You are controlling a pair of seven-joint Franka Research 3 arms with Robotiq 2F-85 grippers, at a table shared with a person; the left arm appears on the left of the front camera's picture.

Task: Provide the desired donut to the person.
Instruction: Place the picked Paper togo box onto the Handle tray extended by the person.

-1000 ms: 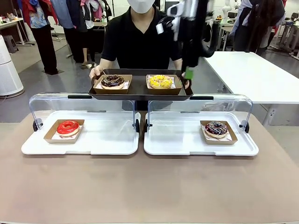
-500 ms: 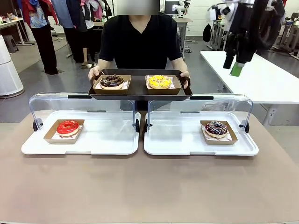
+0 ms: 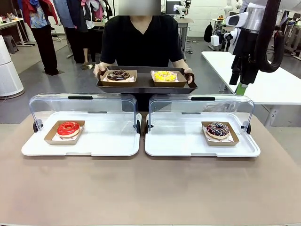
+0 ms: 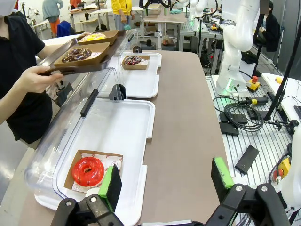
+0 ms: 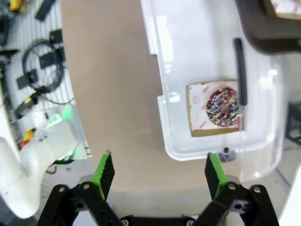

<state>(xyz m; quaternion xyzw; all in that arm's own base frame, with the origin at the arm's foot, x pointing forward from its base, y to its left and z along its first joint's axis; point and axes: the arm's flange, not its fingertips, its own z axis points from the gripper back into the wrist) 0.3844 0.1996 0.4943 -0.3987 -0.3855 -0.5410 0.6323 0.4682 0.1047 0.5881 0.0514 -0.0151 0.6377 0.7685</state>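
Standing at the far side of your tan surface [image 3: 150, 188], the person in a black short-sleeved T-shirt [image 3: 141, 40] holds a dark brown rectangular tray [image 3: 146, 85] carrying a chocolate donut [image 3: 118, 75] and a yellow-iced donut [image 3: 165, 75], each in a cardboard box. Below you, the left white lidded tray [image 3: 82, 141] holds a red-glazed donut [image 3: 68, 128]; the right white lidded tray [image 3: 202, 141] holds a dark sprinkled donut [image 3: 217, 129]. Your right gripper [image 5: 157, 174] hangs high above that tray, wide apart, empty. Your left gripper [image 4: 167, 181] is likewise spread, holding nothing.
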